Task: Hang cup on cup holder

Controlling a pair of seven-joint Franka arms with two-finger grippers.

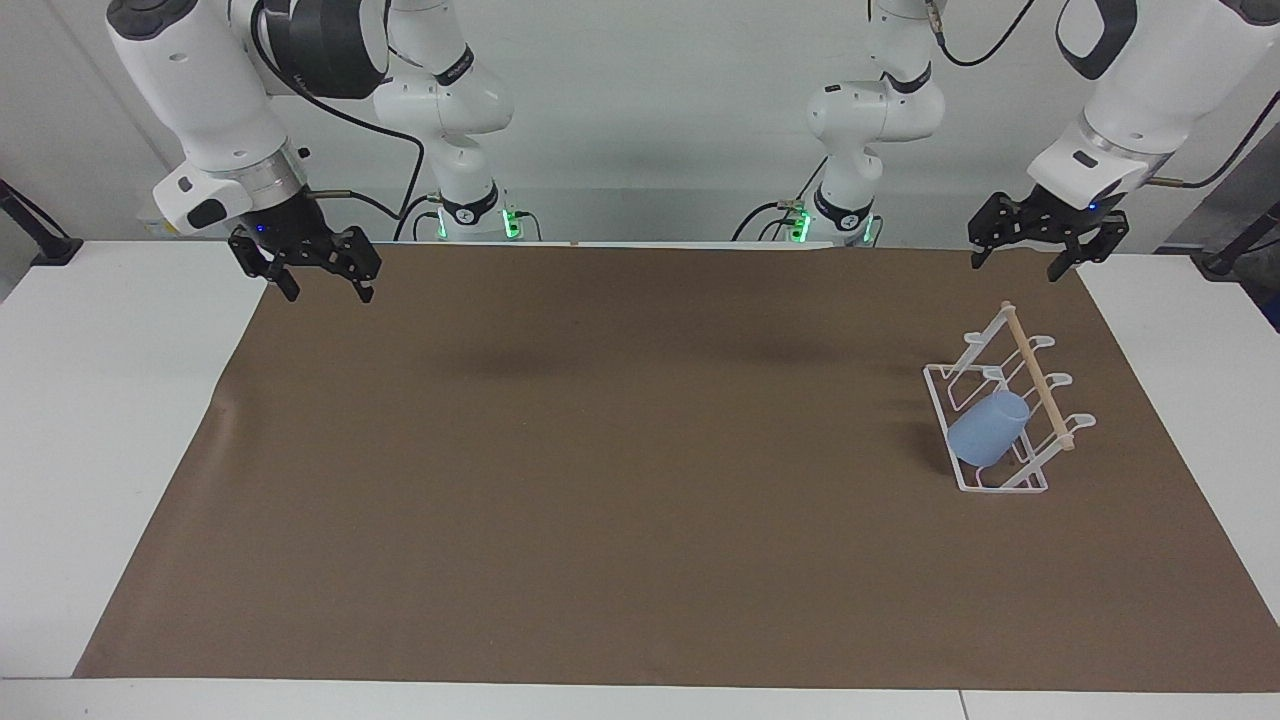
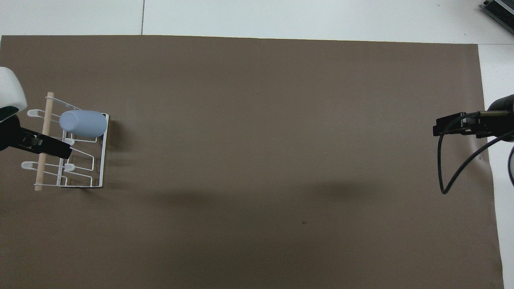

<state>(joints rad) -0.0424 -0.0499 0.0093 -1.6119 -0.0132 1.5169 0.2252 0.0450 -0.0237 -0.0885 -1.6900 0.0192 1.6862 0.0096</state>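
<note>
While both arms hang back at their own end, the cup (image 1: 988, 428) sits hung on the cup holder (image 1: 1000, 482).

Where the robots stand, a pale wall rises at the table's edge, and the white table (image 1: 90, 420) carries a wide brown mat (image 1: 600, 480). Raised over the middle of its own end of the mat, the left gripper (image 1: 1024, 265) hangs with fingers spread and empty; the right gripper (image 1: 322, 286) waits over the middle of the other end, fingers apart, holding nothing. Toward the left arm's end stands the holder, its wooden dowel (image 1: 1036, 376) running away from the robots. On the slot farthest from the robots the cup lies tilted, its closed base pointing up toward the dowel and its mouth down toward the table's middle.
</note>
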